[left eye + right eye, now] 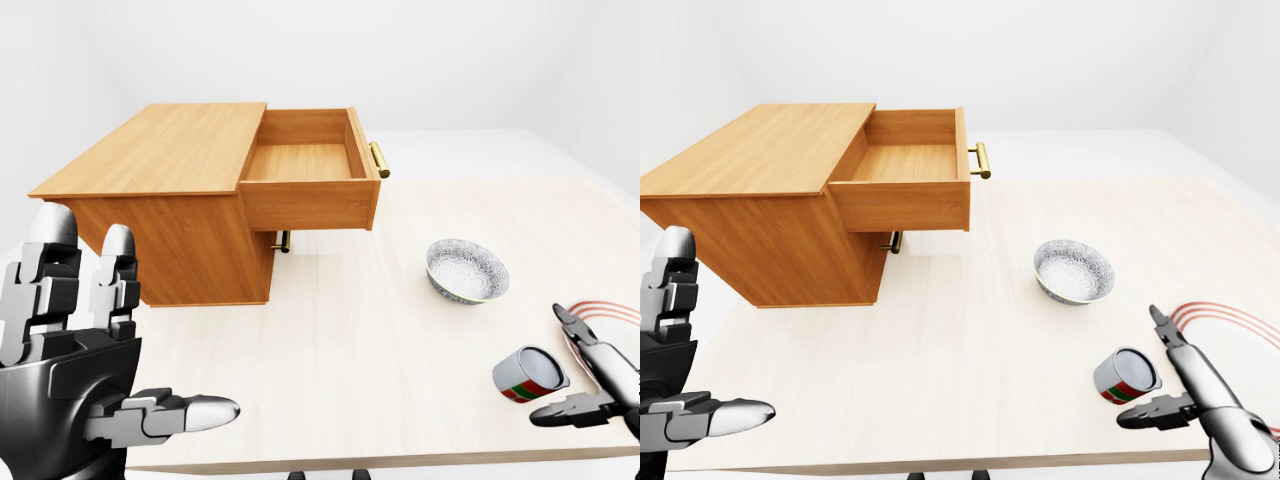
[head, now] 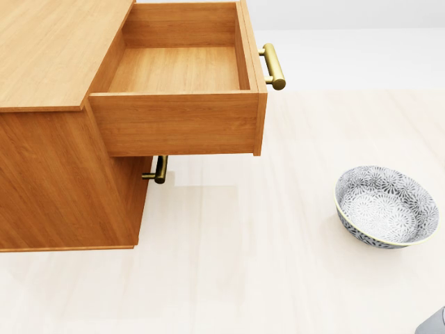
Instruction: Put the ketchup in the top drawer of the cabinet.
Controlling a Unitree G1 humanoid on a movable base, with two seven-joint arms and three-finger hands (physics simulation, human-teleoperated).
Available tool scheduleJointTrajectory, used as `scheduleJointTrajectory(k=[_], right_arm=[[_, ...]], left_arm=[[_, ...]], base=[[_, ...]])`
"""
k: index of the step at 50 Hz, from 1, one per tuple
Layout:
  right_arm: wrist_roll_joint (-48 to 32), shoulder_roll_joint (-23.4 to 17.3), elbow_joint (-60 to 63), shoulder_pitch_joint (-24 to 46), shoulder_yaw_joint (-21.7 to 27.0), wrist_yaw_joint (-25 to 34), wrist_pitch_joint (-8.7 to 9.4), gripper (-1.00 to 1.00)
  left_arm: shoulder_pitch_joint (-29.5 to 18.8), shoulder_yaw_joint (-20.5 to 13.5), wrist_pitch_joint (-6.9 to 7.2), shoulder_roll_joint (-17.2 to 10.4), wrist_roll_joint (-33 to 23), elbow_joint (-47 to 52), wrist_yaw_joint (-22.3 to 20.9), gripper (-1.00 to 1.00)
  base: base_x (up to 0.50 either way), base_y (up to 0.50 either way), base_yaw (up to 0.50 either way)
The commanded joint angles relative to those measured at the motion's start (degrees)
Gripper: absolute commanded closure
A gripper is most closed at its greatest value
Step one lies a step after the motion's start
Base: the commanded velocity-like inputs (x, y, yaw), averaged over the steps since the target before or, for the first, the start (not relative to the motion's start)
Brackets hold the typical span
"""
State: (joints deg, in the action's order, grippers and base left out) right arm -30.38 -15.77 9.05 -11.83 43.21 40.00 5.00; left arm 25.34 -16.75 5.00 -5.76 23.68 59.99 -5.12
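The wooden cabinet (image 1: 160, 150) stands at the left of the table, its top drawer (image 2: 174, 125) pulled out to the right and empty, with a brass handle (image 2: 273, 66). The ketchup (image 1: 528, 374), a small container with a red and green label, lies on its side near the table's bottom right edge. My right hand (image 1: 1143, 368) is open just right of it, a finger above and the thumb below, not closed on it. At the bottom left of the left-eye view my left hand (image 1: 130, 330) is held up open and empty, far from the ketchup.
A grey patterned bowl (image 2: 386, 205) sits on the table between the cabinet and the ketchup. A white plate with red rings (image 1: 1240, 330) lies at the right edge. The lower drawer's brass handle (image 2: 160, 169) shows under the open drawer.
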Motion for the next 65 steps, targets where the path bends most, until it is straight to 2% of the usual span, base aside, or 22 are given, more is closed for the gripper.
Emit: scheduleJointTrajectory(k=[1, 34, 43, 44, 45, 46, 56, 65], right_arm=[[0.4, -0.1, -1.8, -0.4, -0.7, 0.0, 0.00, -1.00], [0.7, -0.6, -7.1, -0.9, -1.9, 0.0, 0.00, -1.00], [2.6, -2.7, -13.5, 0.0, -2.9, 0.0, 0.00, -0.99], [2.7, -2.7, -13.7, -0.1, -3.0, 0.0, 0.00, -0.65], [2.9, -2.7, -13.8, -0.2, -3.2, 0.0, 0.00, 0.23], [3.2, -2.7, -13.9, -0.1, -3.1, 0.0, 0.00, 1.00], [2.4, -2.0, -11.9, -1.0, -3.2, 0.0, 0.00, 1.00], [1.4, -0.9, -9.4, -1.4, -3.3, 0.0, 0.00, 1.00]], left_arm=[[-0.1, -0.1, 0.00, 0.2, -0.1, 0.0, -0.2, -1.00], [-0.6, -0.3, 0.00, 0.6, -0.4, 0.0, -0.5, -1.00], [-0.1, 0.0, 0.00, 0.5, -0.5, 0.0, -0.5, -1.00], [0.0, 0.0, 0.00, 0.5, -0.5, 0.0, -0.4, -1.00], [0.0, 0.0, 0.00, 0.4, -0.4, 0.0, -0.3, -1.00], [-0.1, 0.0, 0.00, 0.5, -0.5, 0.0, -0.4, -1.00], [0.1, -0.1, 0.00, 0.0, 0.0, 0.0, 0.1, -1.00], [-0.8, -0.1, 0.00, 1.7, -1.6, 0.0, -1.3, -1.00]], base=[[0.00, 0.00, 0.00], [0.00, 0.00, 0.00], [0.00, 0.00, 0.00], [0.00, 0.00, 0.00], [0.00, 0.00, 0.00], [0.00, 0.00, 0.00], [0.00, 0.00, 0.00], [0.00, 0.00, 0.00]])
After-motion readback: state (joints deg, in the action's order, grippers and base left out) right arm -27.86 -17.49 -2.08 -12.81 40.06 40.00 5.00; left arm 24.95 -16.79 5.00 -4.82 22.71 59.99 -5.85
